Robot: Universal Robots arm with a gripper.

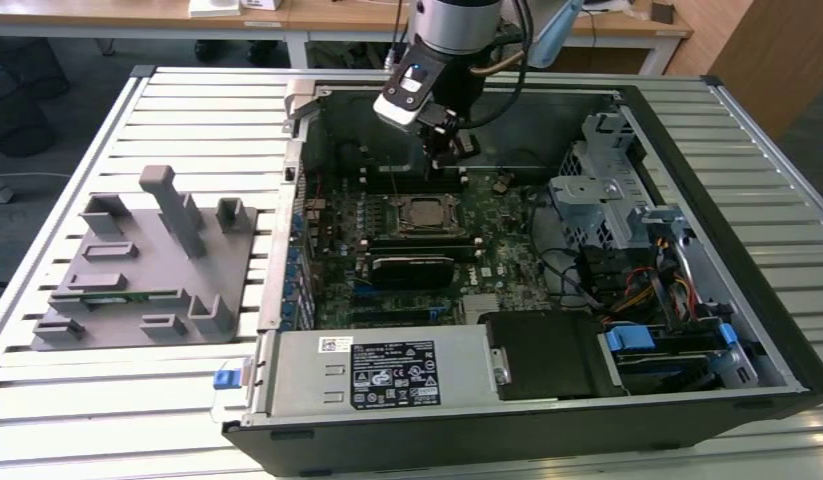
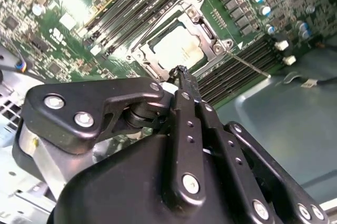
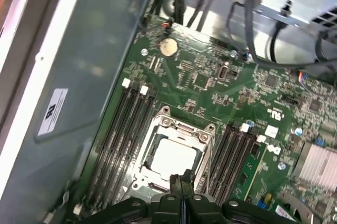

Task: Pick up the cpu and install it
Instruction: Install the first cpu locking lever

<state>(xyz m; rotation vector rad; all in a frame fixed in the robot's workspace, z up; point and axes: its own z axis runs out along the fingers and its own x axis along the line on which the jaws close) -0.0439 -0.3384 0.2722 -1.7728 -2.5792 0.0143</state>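
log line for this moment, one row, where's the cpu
end effector: shut, nothing held, over socket edge | cpu: lying in socket | board: motherboard in open case

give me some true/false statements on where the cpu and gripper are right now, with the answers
1. The cpu sits in the socket on the motherboard. True.
2. The gripper holds the cpu. False: it is shut with nothing in it, just above the socket.
3. The grey fixture stands at the exterior view's right of the computer case. False: it stands at the exterior view's left of the case.
4. Memory slots run along both sides of the socket. True.
5. The computer case is closed up. False: it lies open, with the motherboard exposed.
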